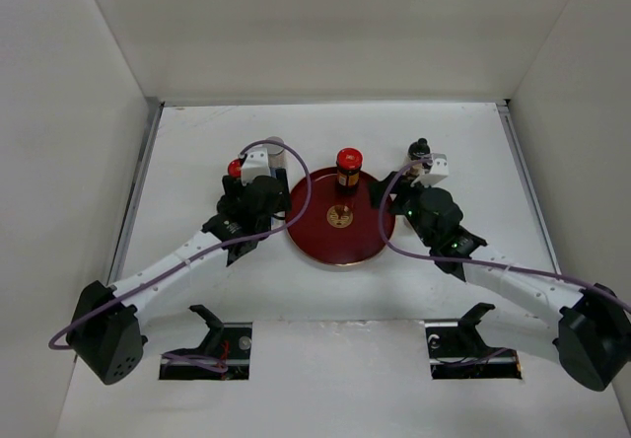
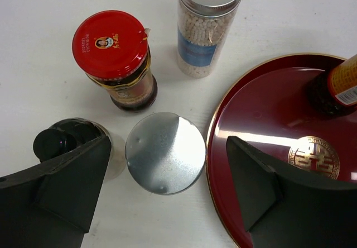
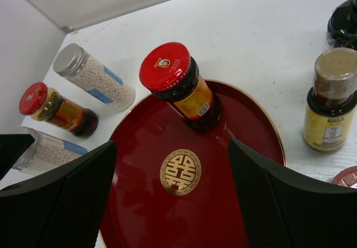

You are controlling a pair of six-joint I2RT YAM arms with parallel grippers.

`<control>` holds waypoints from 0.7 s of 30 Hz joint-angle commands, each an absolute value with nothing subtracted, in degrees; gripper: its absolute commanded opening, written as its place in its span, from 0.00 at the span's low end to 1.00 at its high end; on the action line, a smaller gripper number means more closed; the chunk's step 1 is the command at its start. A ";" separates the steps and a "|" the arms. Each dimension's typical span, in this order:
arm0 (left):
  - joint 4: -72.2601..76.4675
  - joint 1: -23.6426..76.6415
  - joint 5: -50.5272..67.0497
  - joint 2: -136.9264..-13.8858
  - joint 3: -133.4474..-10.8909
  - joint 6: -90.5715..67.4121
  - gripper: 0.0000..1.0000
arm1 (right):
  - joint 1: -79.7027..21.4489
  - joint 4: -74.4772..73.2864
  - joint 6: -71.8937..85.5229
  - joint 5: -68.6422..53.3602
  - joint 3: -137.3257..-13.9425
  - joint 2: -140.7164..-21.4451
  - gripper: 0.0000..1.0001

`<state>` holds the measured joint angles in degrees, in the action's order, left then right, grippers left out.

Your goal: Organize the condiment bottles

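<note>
A red-capped jar with amber contents [image 1: 348,169] stands at the back of the round dark red tray [image 1: 325,246]. My left gripper [image 2: 167,167] is open, its jaws either side of a silver-capped jar [image 2: 165,153] just left of the tray rim [image 2: 223,119]. Beside it stand a red-capped jar [image 2: 111,58], a silver-capped jar of white beads [image 2: 209,24] and a black-capped bottle [image 2: 58,142], partly hidden by my left finger. My right gripper [image 3: 173,158] is open and empty above the tray's right rim, near the red-capped jar [image 3: 175,80].
To the right of the tray stand a yellow-labelled bottle with a tan cap [image 3: 332,103], a black bottle [image 3: 343,24] and a pinkish cap [image 3: 348,176] at the frame edge. White walls enclose the table on three sides.
</note>
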<state>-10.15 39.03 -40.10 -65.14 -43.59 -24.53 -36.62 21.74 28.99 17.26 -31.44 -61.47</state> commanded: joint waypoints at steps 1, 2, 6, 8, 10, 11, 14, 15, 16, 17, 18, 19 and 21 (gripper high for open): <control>-9.76 38.98 -40.87 -64.95 -44.30 -25.75 0.82 | -37.22 25.49 29.62 16.96 -32.26 -62.05 0.85; -9.67 38.72 -40.52 -65.39 -44.30 -25.93 0.80 | -37.22 25.66 29.62 16.96 -32.26 -62.05 0.85; -8.53 38.71 -40.60 -66.01 -43.69 -26.10 0.70 | -37.22 25.49 29.62 16.61 -32.34 -62.23 0.85; -7.74 38.54 -40.34 -66.62 -43.77 -25.93 0.66 | -37.31 25.57 29.62 16.70 -32.26 -61.88 0.85; -8.52 38.45 -40.34 -67.50 -44.56 -25.49 0.66 | -37.31 25.66 29.88 16.61 -31.99 -61.53 0.85; -8.61 38.71 -40.69 -67.41 -44.47 -25.66 0.66 | -37.31 25.58 29.88 16.44 -31.91 -61.26 0.85; -7.82 38.54 -40.87 -66.62 -43.42 -25.84 0.63 | -37.31 25.49 29.88 16.43 -31.82 -60.73 0.85; -7.91 38.36 -40.70 -66.97 -43.59 -25.67 0.61 | -37.31 25.49 29.88 16.61 -31.73 -60.65 0.85; -8.35 38.19 -40.69 -67.32 -43.94 -25.58 0.60 | -37.31 25.58 29.88 16.61 -31.73 -60.64 0.85; -8.44 38.36 -40.95 -67.32 -43.86 -25.58 0.59 | -37.31 25.58 29.97 16.44 -31.64 -60.64 0.85; -7.92 38.54 -41.13 -66.80 -43.34 -25.66 0.57 | -37.31 25.49 29.97 16.44 -31.73 -60.82 0.85; -7.65 38.54 -41.39 -66.19 -42.81 -26.10 0.53 | -37.31 25.40 29.97 16.44 -31.82 -60.91 0.85; -6.95 38.54 -41.83 -65.22 -42.45 -26.02 0.45 | -37.31 25.40 29.71 16.79 -31.82 -60.82 0.85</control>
